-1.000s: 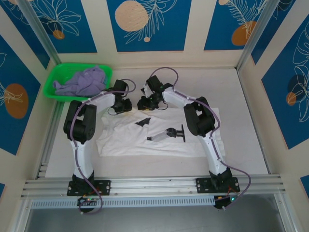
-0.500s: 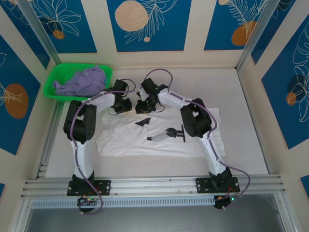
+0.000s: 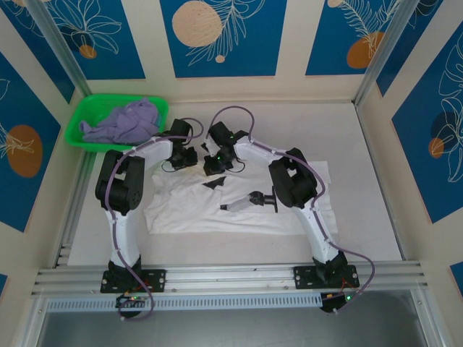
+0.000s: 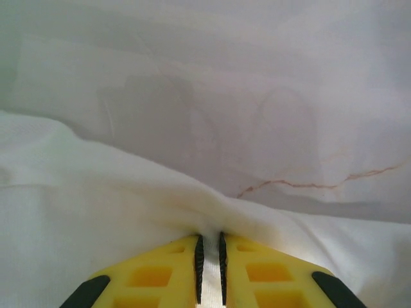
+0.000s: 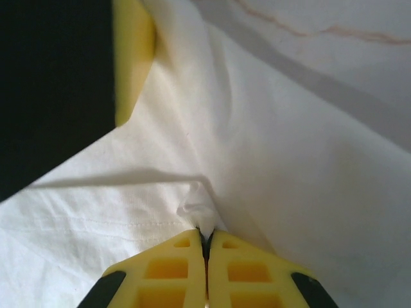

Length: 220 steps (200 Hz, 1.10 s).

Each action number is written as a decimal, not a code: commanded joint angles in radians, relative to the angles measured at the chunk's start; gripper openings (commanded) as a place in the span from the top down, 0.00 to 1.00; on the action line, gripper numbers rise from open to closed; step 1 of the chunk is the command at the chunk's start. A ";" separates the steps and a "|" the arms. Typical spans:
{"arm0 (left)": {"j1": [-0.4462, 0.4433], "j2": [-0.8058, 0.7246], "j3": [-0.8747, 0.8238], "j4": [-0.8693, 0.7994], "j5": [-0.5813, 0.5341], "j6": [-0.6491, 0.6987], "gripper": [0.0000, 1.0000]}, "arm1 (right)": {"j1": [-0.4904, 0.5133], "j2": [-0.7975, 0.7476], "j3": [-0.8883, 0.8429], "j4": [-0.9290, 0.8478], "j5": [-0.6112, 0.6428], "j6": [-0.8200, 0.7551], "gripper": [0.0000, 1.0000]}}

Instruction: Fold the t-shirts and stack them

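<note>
Pale table [image 3: 376,130] inside blue leaf-patterned walls [image 3: 217,43], with a white t-shirt [image 3: 181,213] spread flat and pinched at its far edge.
At that shirt's far edge, the left gripper [image 3: 187,157] has its yellow jaws nearly together on a raised fold of the white cloth. The right gripper [image 3: 215,165], just beside it to the right, is pressed tight on a small tuft of the same cloth. Beyond the shirt's far-left corner, a lavender t-shirt [image 3: 123,121] lies crumpled in a green basket [image 3: 74,130].
</note>
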 commanded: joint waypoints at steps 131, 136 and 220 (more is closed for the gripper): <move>0.016 0.004 -0.026 0.009 -0.034 -0.027 0.84 | 0.010 -0.280 -0.343 0.103 -0.135 -0.153 0.91; 0.018 0.004 -0.026 0.009 -0.034 -0.027 0.83 | 0.011 -0.284 -0.355 0.101 -0.138 -0.160 0.91; 0.030 -0.025 -0.015 0.011 0.000 0.000 0.76 | -0.019 -0.482 -0.659 0.282 -0.125 -0.129 0.60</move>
